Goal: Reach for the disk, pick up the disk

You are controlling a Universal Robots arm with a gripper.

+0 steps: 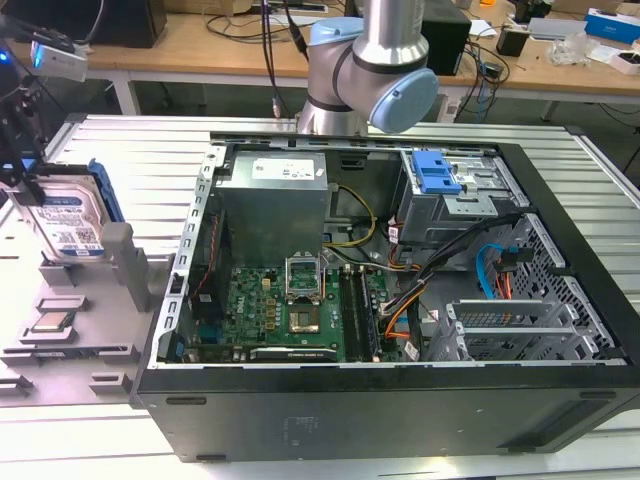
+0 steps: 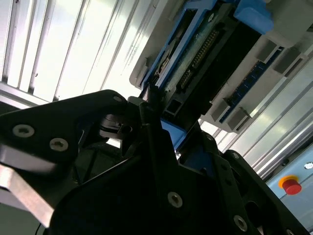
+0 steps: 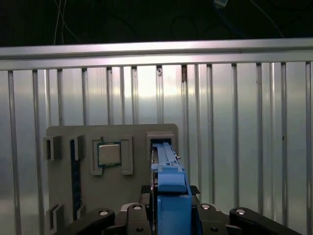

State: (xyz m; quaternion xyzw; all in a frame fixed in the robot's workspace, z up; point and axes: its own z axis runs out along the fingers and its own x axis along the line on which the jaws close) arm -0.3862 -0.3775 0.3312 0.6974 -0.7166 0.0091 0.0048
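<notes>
At exterior view's left, disk [image 1: 68, 222] stands upright in grey holder [image 1: 120, 262] on table [image 1: 150, 160]; claw [image 1: 28, 190] straddles it; clamped; chip [image 3: 109, 154] sits nearby.

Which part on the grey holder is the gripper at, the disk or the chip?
The disk: it stands on edge in its blue bracket, with the gripper at its top edge. The chip lies flat in the pocket beside it.
</notes>
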